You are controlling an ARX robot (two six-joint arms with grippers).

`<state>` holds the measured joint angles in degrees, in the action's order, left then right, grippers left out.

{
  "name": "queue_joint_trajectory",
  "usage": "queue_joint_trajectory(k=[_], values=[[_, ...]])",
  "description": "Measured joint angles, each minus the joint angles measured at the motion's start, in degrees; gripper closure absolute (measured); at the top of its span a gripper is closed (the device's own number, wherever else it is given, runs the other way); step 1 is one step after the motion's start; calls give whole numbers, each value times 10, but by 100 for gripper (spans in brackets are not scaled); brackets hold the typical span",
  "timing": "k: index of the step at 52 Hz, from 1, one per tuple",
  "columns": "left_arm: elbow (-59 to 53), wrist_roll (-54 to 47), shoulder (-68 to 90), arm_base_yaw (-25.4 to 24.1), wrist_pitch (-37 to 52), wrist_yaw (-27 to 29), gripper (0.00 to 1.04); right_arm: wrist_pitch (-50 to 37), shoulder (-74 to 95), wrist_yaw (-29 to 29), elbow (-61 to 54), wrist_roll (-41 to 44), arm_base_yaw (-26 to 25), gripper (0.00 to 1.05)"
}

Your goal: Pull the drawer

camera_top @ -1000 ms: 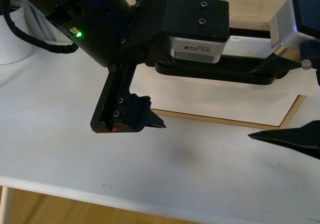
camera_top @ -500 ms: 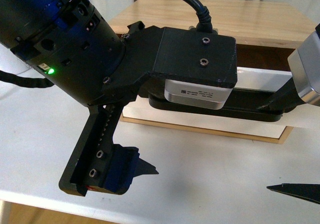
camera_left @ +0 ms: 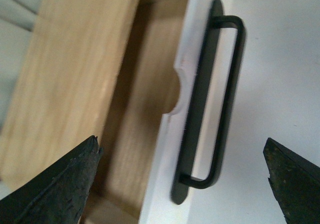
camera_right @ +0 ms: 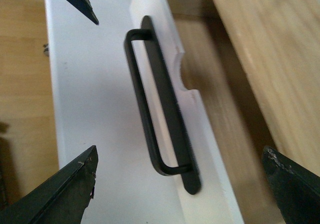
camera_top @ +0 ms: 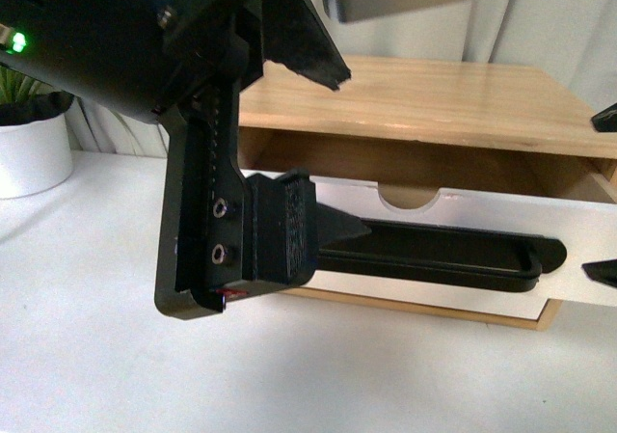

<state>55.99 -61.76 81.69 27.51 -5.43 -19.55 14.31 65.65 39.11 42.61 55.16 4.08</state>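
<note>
The drawer [camera_top: 482,211] has a white front, a half-round notch [camera_top: 410,199] and a long black bar handle [camera_top: 434,255]. It stands pulled out of the light wood cabinet [camera_top: 434,95]. My left gripper [camera_top: 352,150] fills the foreground, open, one fingertip above the cabinet and the other level with the handle's left end. In the left wrist view the handle [camera_left: 220,99] lies beyond the wide-open left gripper [camera_left: 180,149], apart from both fingers. The right gripper [camera_top: 600,197] shows only its tips at the right edge, open. From its wrist, the handle [camera_right: 150,99] lies beyond the right gripper [camera_right: 180,154], untouched.
A white plant pot [camera_top: 34,153] stands at the back left on the white table [camera_top: 96,356]. The cabinet's wooden top [camera_left: 75,59] runs alongside the drawer opening. A dark fingertip [camera_right: 80,2] of the other gripper pokes into the right wrist view over the table [camera_right: 90,109].
The front view has swung from looking down on the table to looking level at the cabinet. The left gripper has risen and now looms larger. The right fingertips have slid to the right edge.
</note>
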Motion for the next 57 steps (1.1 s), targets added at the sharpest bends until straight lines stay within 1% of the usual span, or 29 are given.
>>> queue_joint_trajectory(k=[2,9,14,20,21,25,31,35,38,43,47,57], values=[[-18,15,-16,-4,35,15,6,-12,-14,-1,-7,-13,-5,9],[-72,66,-64,-18,127,37,6,-74,-71,-27,-43,-74,-24,9],[-129,146,-132,-34,205,53,6,-122,-119,-49,-71,-133,-44,9],[-174,214,-199,-49,248,78,6,-156,-180,-61,-105,-190,-66,9],[-192,231,-223,-53,257,90,6,-166,-198,-63,-117,-202,-72,9],[-227,266,-267,-61,268,115,6,-186,-240,-76,-147,-238,-85,9],[-283,302,-323,-75,278,162,6,-186,-302,-92,-189,-286,-107,9],[-326,331,-363,-91,283,211,6,-178,-349,-111,-217,-302,-126,9],[-365,366,-408,-105,283,246,6,-164,-394,-129,-239,-332,-151,9],[-410,437,-470,-122,283,246,6,-148,-434,-151,-260,-376,-184,9],[-415,469,-485,-127,283,251,6,-152,-448,-157,-271,-415,-208,9],[-415,490,-485,-128,283,250,6,-152,-449,-157,-272,-440,-212,9]])
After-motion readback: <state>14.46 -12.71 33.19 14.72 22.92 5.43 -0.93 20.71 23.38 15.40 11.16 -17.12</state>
